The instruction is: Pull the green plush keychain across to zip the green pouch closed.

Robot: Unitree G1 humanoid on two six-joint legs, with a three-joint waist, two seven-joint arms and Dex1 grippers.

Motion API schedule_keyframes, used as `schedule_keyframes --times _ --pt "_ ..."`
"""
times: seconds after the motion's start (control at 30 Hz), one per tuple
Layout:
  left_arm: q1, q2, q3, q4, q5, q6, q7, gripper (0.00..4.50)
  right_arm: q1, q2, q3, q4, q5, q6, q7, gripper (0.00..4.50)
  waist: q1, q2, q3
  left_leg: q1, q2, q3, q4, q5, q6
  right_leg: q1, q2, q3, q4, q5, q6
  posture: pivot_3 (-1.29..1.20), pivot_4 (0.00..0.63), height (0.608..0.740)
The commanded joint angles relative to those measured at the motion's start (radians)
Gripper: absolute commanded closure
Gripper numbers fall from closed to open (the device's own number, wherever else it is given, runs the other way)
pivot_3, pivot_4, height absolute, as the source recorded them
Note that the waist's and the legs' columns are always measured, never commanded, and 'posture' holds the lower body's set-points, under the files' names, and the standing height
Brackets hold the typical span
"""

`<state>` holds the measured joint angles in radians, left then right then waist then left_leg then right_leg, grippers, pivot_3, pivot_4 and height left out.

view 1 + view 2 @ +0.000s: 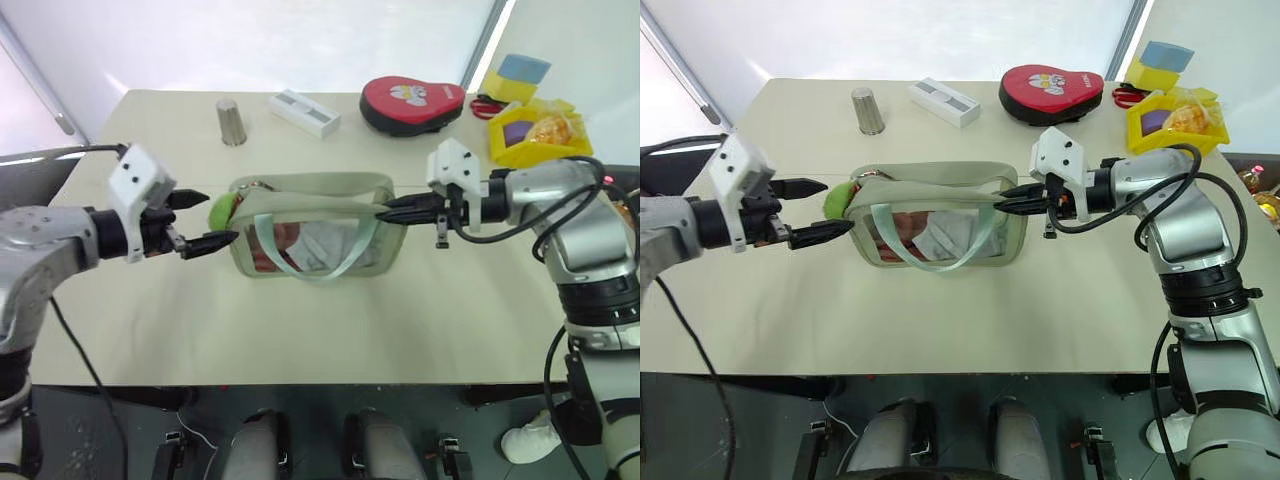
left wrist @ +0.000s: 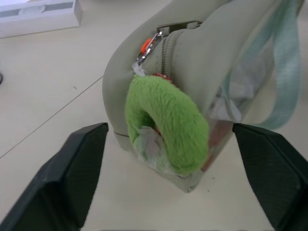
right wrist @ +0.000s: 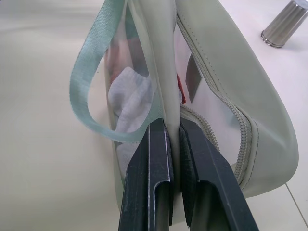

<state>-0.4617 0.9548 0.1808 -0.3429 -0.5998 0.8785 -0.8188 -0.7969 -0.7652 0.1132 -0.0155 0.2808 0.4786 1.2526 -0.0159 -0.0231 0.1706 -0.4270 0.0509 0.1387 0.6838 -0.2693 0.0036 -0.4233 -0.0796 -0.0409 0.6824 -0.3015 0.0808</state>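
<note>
My left gripper [image 1: 205, 221] has its fingers spread wide, one on each side of the green plush keychain [image 2: 168, 127], which hangs at the left end of the green pouch [image 1: 315, 200] standing on the table [image 1: 400, 310], straight ahead and not yet touched. My right gripper [image 3: 173, 139] is pinched shut on the pouch's fabric edge at the right end. The zipper runs lengthwise between us, so I judge the pull goes toward my right.
</note>
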Motion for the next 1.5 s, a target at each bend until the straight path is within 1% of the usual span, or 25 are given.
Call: schedule_keyframes --times 0.03,0.13,0.2,0.23,0.3,0.37,0.43,0.57,0.73,0.83,0.9,0.93,1.03,1.13,1.23,1.27,1.33,1.4,1.5 --pt "-0.021 0.013 0.002 0.015 0.026 -0.045 -0.010 1.80 -0.001 0.002 -0.018 -0.046 0.023 0.010 -0.014 4.50 0.000 0.000 0.000 0.000 0.000 0.000 0.000 0.000 0.000 0.000 0.000 0.000 0.000 0.000 0.000 0.00 0.150 0.740" --pt "-0.048 0.007 -0.003 0.039 0.021 -0.045 -0.015 3.48 0.000 0.005 -0.020 -0.052 0.025 0.016 -0.027 4.50 0.001 0.000 0.000 0.000 0.000 0.000 0.000 0.000 0.000 0.000 0.000 0.000 0.000 0.000 0.000 0.00 0.150 0.740" --pt "-0.086 0.007 -0.011 0.056 0.017 -0.041 -0.023 4.36 0.002 0.006 -0.020 -0.054 0.026 0.016 -0.033 4.50 0.002 0.000 0.000 0.000 0.000 0.000 0.000 0.000 0.000 0.000 0.000 0.000 0.000 0.000 0.000 0.00 0.150 0.740" --pt "-0.112 0.010 -0.016 0.065 0.015 -0.039 -0.029 4.44 0.004 0.006 -0.020 -0.052 0.024 0.011 -0.035 4.50 0.003 0.000 0.000 0.000 0.000 0.000 0.000 0.000 0.000 0.000 0.000 0.000 0.000 0.000 0.000 0.00 0.150 0.740" --pt "-0.184 0.008 -0.020 0.089 -0.007 -0.020 -0.044 4.44 0.004 0.007 -0.018 -0.048 0.022 0.006 -0.040 4.50 0.005 0.000 0.000 0.000 0.000 0.000 0.000 0.000 0.000 0.000 0.000 0.000 0.000 0.000 0.000 0.00 0.150 0.740" --pt "-0.292 -0.004 -0.044 0.101 -0.032 0.007 -0.062 4.44 0.003 0.010 -0.018 -0.047 0.022 0.005 -0.046 4.50 0.006 -0.001 0.000 0.000 -0.001 0.000 0.000 0.000 0.000 0.001 0.000 0.000 0.000 0.000 0.000 0.00 0.150 0.740" --pt "-0.345 -0.008 -0.070 0.105 -0.036 0.014 -0.083 4.44 0.001 0.012 -0.016 -0.045 0.021 0.002 -0.049 4.50 0.004 -0.001 0.000 -0.001 -0.001 -0.001 0.001 0.000 0.000 0.001 0.000 0.000 -0.001 0.000 0.000 0.00 0.150 0.740" --pt "-0.373 -0.037 -0.174 0.106 0.043 -0.065 -0.108 4.44 0.000 0.012 -0.020 -0.048 0.018 -0.001 -0.055 4.50 0.002 0.000 0.000 0.000 -0.001 -0.001 0.000 0.000 0.000 0.001 0.000 0.000 0.000 0.000 0.000 0.00 0.150 0.740" --pt "-0.345 -0.069 -0.272 0.129 0.150 -0.180 -0.129 4.44 0.004 0.009 -0.022 -0.058 0.019 0.003 -0.063 4.50 0.002 0.000 0.000 0.000 -0.001 -0.001 0.000 0.000 0.000 0.001 0.001 0.000 0.000 0.000 0.000 0.00 0.150 0.740" --pt "-0.364 -0.074 -0.259 0.158 0.152 -0.198 -0.154 3.48 0.003 0.005 -0.023 -0.063 0.018 0.007 -0.066 4.50 0.003 0.000 0.000 0.000 -0.001 -0.001 0.000 0.000 0.000 0.000 0.001 0.000 0.000 0.000 0.000 0.00 0.150 0.740" --pt "-0.381 -0.058 -0.238 0.165 0.138 -0.188 -0.183 2.59 0.003 0.003 -0.022 -0.063 0.017 0.006 -0.068 4.50 0.003 0.000 0.000 0.000 -0.001 -0.001 0.000 0.000 0.000 0.001 0.001 0.000 0.000 0.000 0.000 0.00 0.150 0.740" --pt "-0.389 -0.050 -0.231 0.168 0.137 -0.182 -0.186 2.00 0.004 0.003 -0.022 -0.061 0.015 0.004 -0.069 4.50 0.003 -0.001 0.000 0.000 -0.001 -0.001 0.000 0.000 0.000 0.001 0.001 0.000 0.000 0.000 0.000 0.00 0.150 0.740" --pt "-0.382 0.026 -0.217 0.163 0.134 -0.176 -0.258 0.48 0.003 0.003 -0.022 -0.050 0.012 -0.005 -0.070 4.50 -0.001 -0.001 0.000 0.000 -0.001 -0.001 0.000 0.000 0.000 0.000 0.001 0.000 0.000 0.000 0.000 0.00 0.150 0.740" --pt "-0.334 0.091 -0.190 0.177 0.150 -0.196 -0.288 0.48 -0.003 0.004 -0.020 -0.039 0.009 -0.014 -0.069 4.50 -0.002 -0.001 0.000 0.000 0.000 -0.001 0.000 0.000 0.000 0.000 0.001 0.000 0.000 0.000 0.000 0.00 0.150 0.740" --pt "-0.245 0.112 -0.172 0.195 0.181 -0.238 -0.282 0.48 -0.012 0.007 -0.016 -0.030 0.007 -0.020 -0.066 4.50 0.000 0.000 0.000 0.000 0.000 -0.001 0.000 0.000 0.000 0.000 0.001 0.000 0.000 0.000 0.000 0.00 0.150 0.740" --pt "-0.217 0.104 -0.172 0.198 0.196 -0.259 -0.270 0.48 -0.014 0.009 -0.014 -0.027 0.007 -0.021 -0.066 4.50 0.001 0.000 0.000 0.000 0.000 -0.001 0.000 0.000 0.000 0.000 0.001 0.000 0.000 0.000 0.000 0.00 0.150 0.740" --pt "-0.185 0.054 -0.176 0.213 0.214 -0.274 -0.219 0.48 -0.019 0.012 -0.010 -0.023 0.005 -0.023 -0.063 4.50 0.005 0.000 0.000 0.000 0.000 -0.001 0.000 0.000 0.000 0.000 0.001 0.000 0.000 0.000 0.000 0.00 0.150 0.740" --pt "-0.180 0.001 -0.180 0.225 0.221 -0.269 -0.179 0.48 -0.023 0.013 -0.007 -0.025 0.005 -0.021 -0.059 4.50 0.008 -0.001 0.000 0.000 -0.001 -0.001 0.001 0.000 0.000 0.001 0.001 0.000 0.000 0.000 0.000 0.00 0.150 0.740" --pt "-0.190 -0.047 -0.180 0.231 0.224 -0.262 -0.155 0.48 -0.030 0.013 -0.006 -0.028 0.007 -0.013 -0.056 4.50 0.004 -0.001 0.000 -0.001 -0.001 -0.001 0.001 0.000 0.000 0.001 0.001 0.000 -0.001 0.000 0.000 0.00 0.150 0.740"
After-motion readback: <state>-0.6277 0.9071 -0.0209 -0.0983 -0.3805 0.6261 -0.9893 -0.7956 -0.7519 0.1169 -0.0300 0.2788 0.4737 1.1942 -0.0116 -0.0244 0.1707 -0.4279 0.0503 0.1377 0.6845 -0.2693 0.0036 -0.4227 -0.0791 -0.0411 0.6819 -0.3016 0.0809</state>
